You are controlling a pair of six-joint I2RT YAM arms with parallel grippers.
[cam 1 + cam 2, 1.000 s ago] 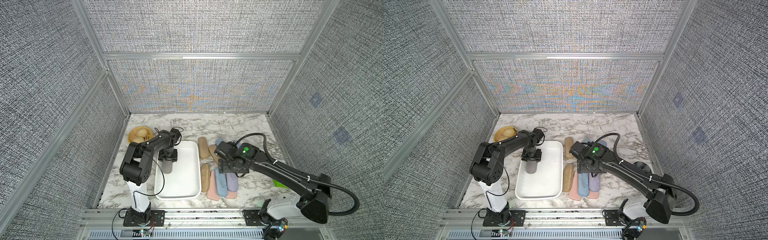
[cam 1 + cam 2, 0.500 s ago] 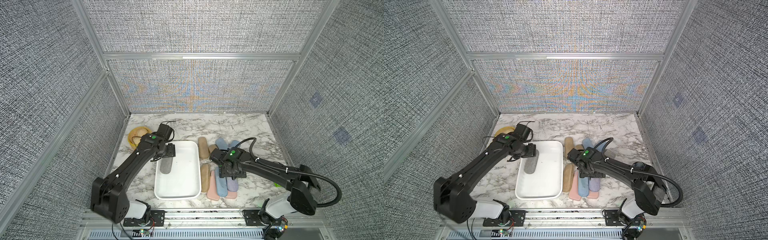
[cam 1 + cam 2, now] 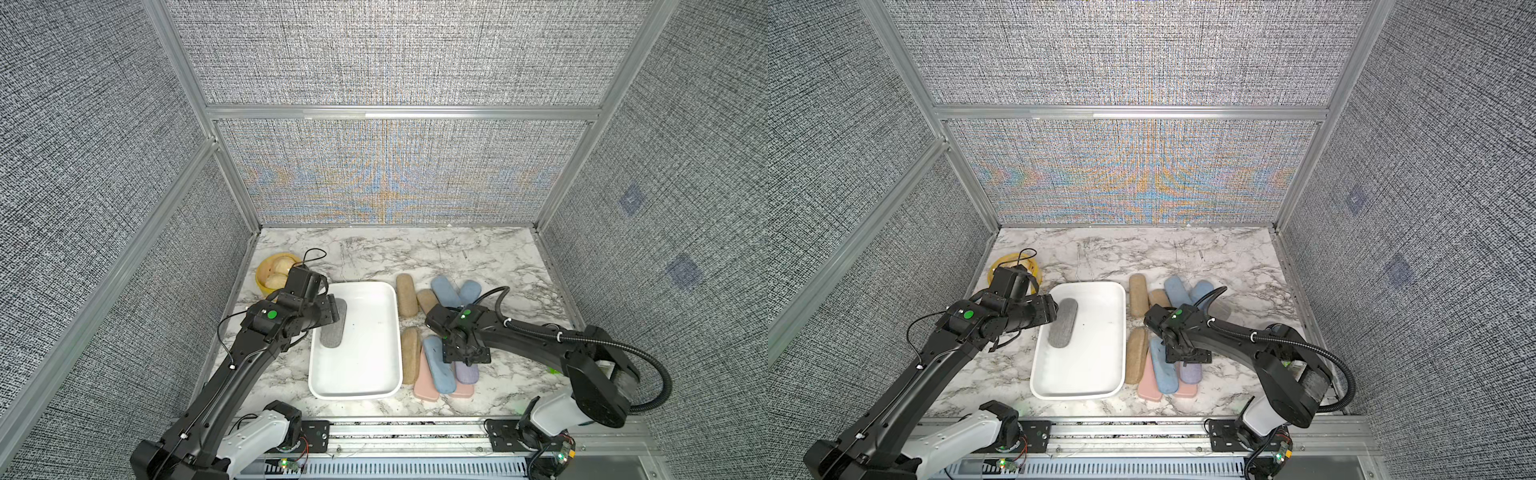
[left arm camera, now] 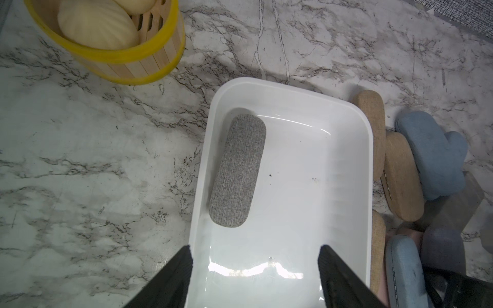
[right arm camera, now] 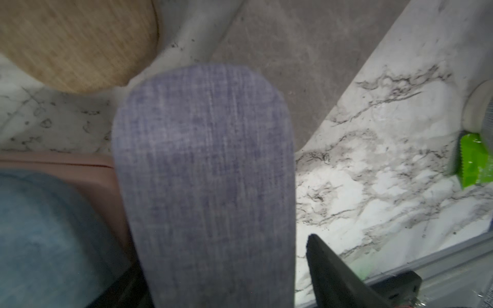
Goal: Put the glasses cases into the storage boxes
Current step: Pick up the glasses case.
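The white storage box (image 3: 365, 357) (image 3: 1084, 365) (image 4: 306, 192) holds one grey case (image 3: 333, 326) (image 3: 1064, 323) (image 4: 237, 170) along its left wall. My left gripper (image 4: 256, 266) hovers open above the box, apart from that case, with nothing between its fingers. The other glasses cases lie in a pile right of the box: tan (image 3: 406, 295), blue (image 3: 438, 365), pink (image 3: 426, 384). My right gripper (image 3: 465, 357) (image 5: 221, 253) straddles a lilac case (image 3: 467, 374) (image 5: 205, 173). A gap shows between one finger (image 5: 328, 266) and the case. The other finger is hidden.
A yellow basket of buns (image 3: 274, 270) (image 4: 120, 61) stands behind the box's left corner. A green packet (image 5: 474, 160) lies on the marble near the right arm's base. A grey blocky case (image 5: 293, 53) lies beyond the lilac one. Fabric walls enclose three sides.
My left gripper has let go of the grey case and drawn back, leaving it in the box. My right gripper has moved down over the lilac case, its jaws narrowing.
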